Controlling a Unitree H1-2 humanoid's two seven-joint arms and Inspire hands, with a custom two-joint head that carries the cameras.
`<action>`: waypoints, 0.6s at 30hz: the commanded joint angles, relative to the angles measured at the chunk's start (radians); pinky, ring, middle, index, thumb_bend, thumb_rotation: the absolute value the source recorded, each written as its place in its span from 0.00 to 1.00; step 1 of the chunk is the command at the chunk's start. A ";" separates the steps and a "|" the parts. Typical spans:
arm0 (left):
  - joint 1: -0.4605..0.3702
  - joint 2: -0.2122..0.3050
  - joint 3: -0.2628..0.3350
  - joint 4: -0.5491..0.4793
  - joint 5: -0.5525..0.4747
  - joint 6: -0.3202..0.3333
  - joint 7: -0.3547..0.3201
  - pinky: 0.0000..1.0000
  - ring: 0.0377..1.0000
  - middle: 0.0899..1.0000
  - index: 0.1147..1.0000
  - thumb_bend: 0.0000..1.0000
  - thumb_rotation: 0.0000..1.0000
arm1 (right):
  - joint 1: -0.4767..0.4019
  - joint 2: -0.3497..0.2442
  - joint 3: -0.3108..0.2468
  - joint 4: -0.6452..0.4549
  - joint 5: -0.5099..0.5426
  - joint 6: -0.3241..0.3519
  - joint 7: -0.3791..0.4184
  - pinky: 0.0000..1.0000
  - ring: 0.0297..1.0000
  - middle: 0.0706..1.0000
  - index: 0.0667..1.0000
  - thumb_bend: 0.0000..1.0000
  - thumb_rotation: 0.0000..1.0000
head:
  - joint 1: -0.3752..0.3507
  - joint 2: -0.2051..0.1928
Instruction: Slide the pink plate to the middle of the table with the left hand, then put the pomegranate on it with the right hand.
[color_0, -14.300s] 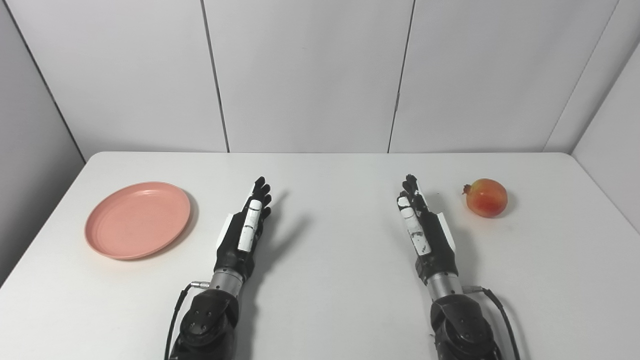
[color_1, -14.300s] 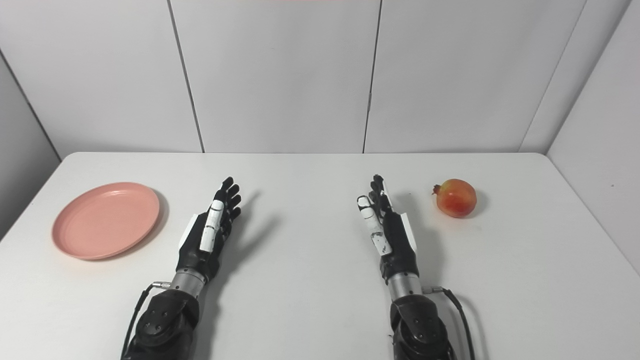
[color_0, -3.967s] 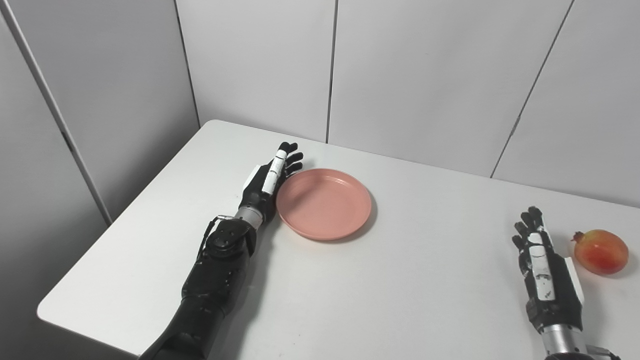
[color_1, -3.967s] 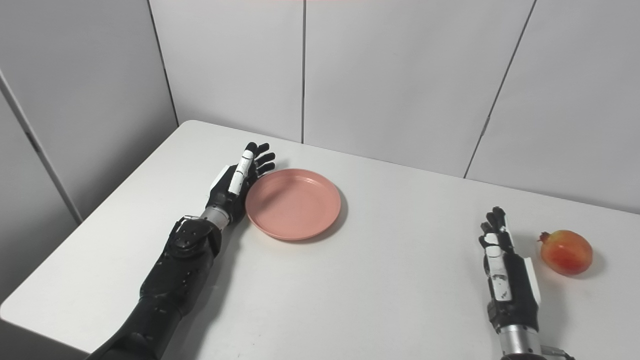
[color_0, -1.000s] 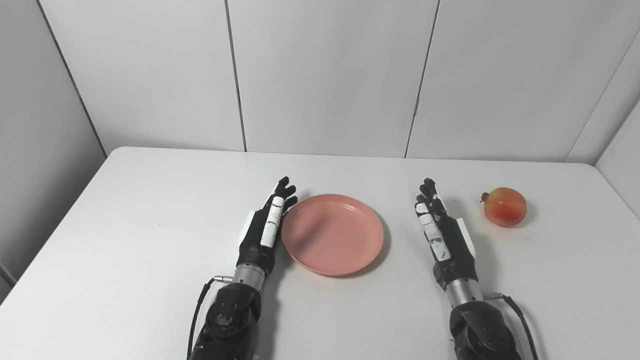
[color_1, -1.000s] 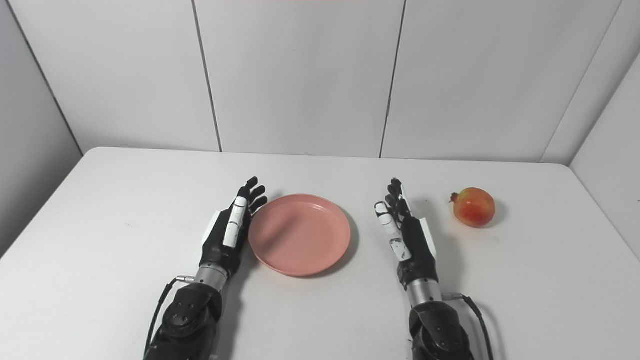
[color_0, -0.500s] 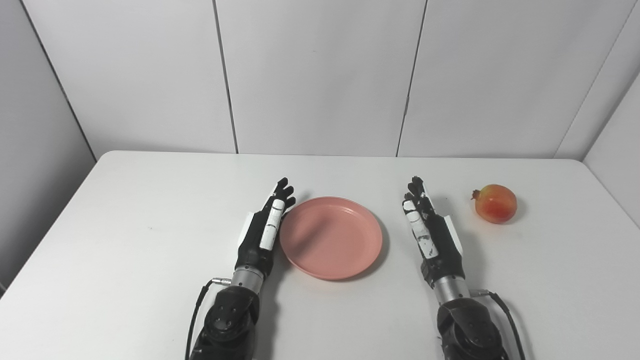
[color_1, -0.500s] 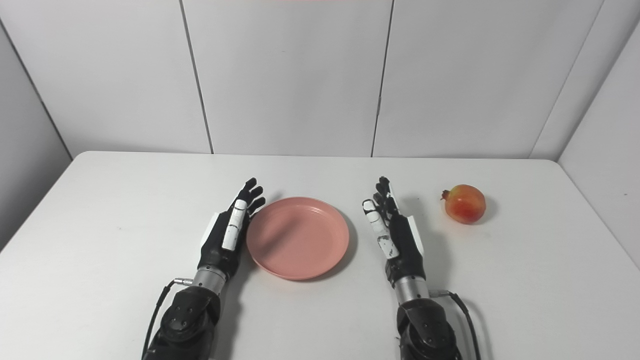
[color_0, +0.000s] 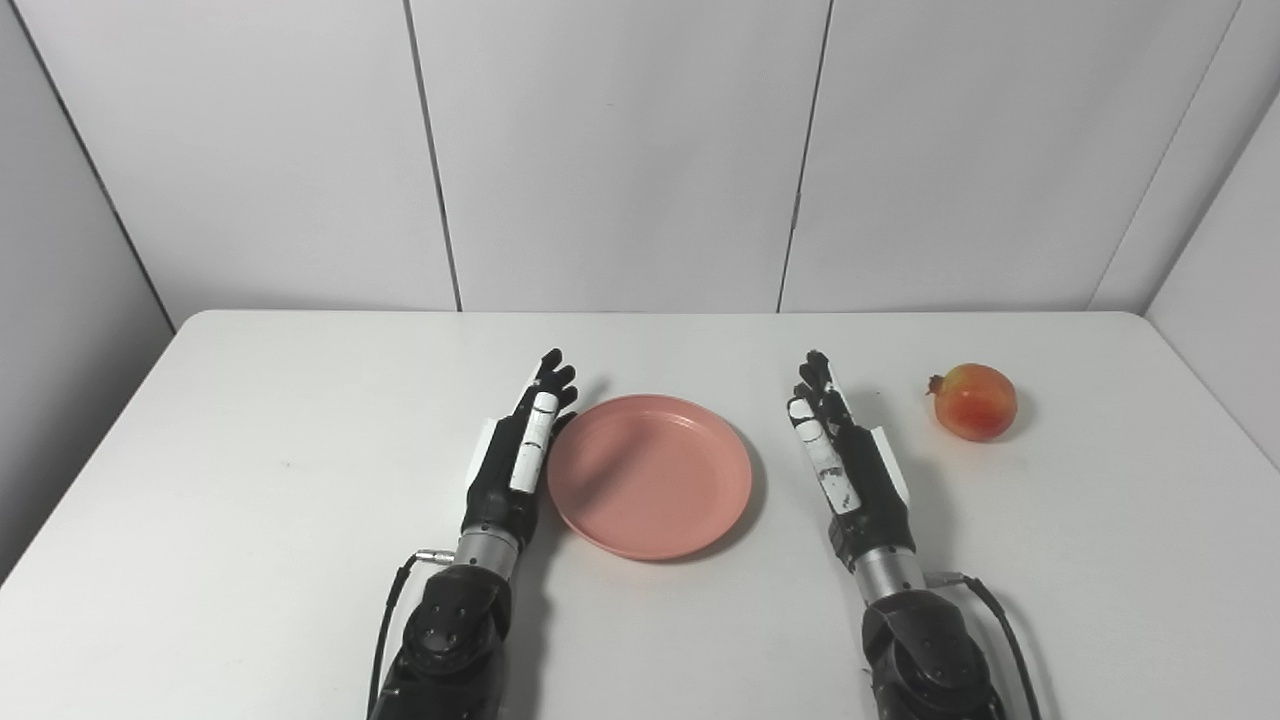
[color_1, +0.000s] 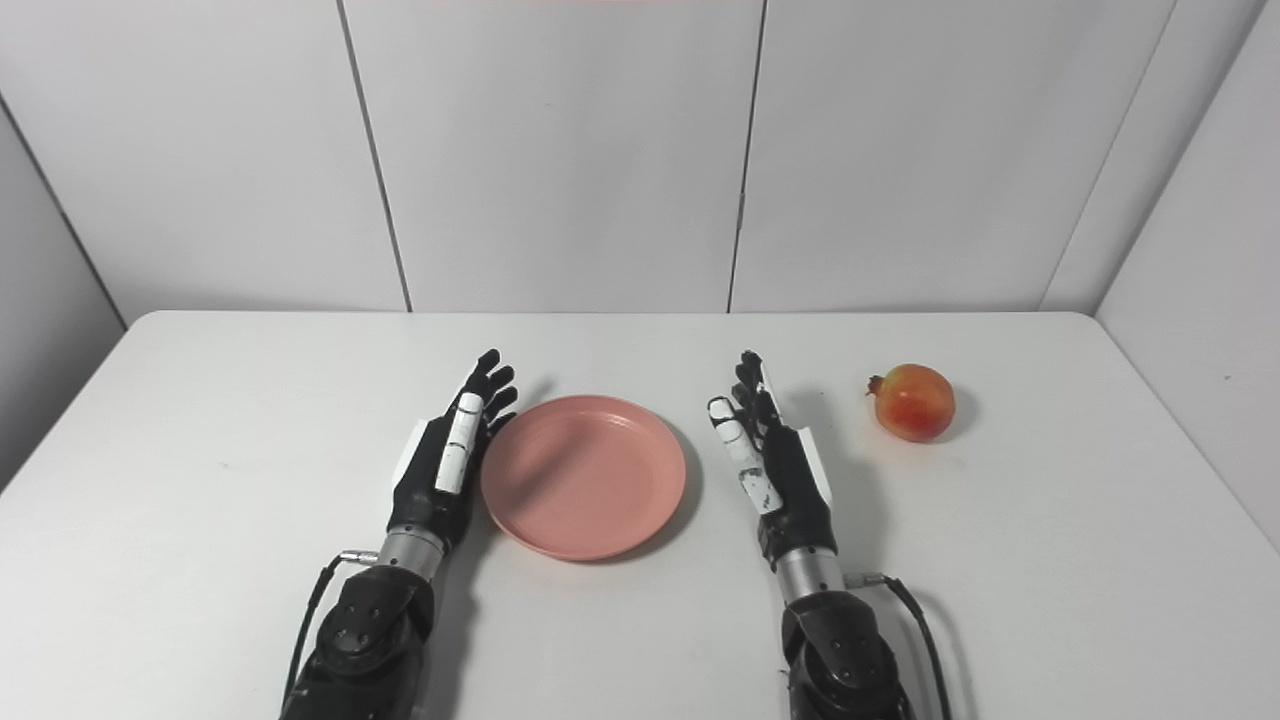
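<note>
The pink plate (color_0: 650, 475) lies flat and empty near the middle of the white table (color_0: 250, 500). My left hand (color_0: 520, 450) stands on its edge just left of the plate, fingers straight and apart, close to or touching the rim. My right hand (color_0: 845, 455) is open too, resting right of the plate with a small gap. The red-yellow pomegranate (color_0: 975, 401) sits on the table farther right, a little beyond the right hand's fingertips and clear of it.
Grey panel walls stand behind the table's far edge and at both sides. The table's right edge runs close past the pomegranate. A black cable (color_0: 1005, 625) trails from the right wrist.
The camera has swung slightly right, shifting the whole picture. The plate rests in the middle with the left hand still beside its rim. The right hand and pomegranate have not moved.
</note>
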 joint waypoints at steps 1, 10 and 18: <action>-0.023 -0.004 0.007 0.019 0.001 -0.049 0.008 0.90 0.94 0.95 0.94 0.61 1.00 | -0.052 -0.026 -0.006 -0.054 -0.009 -0.011 0.004 1.00 1.00 1.00 1.00 0.72 0.85 | 0.002 0.001; -0.031 -0.007 0.014 0.018 0.031 -0.018 0.069 0.87 0.92 0.92 0.90 0.63 1.00 | -0.118 -0.077 -0.090 -0.083 -0.002 -0.046 -0.054 1.00 1.00 1.00 1.00 0.67 0.84 | -0.002 0.005; -0.029 -0.009 0.019 0.017 0.019 -0.022 0.064 0.88 0.92 0.93 0.91 0.62 1.00 | -0.158 -0.148 -0.134 -0.091 -0.075 -0.063 -0.113 1.00 1.00 1.00 1.00 0.73 0.83 | -0.008 0.007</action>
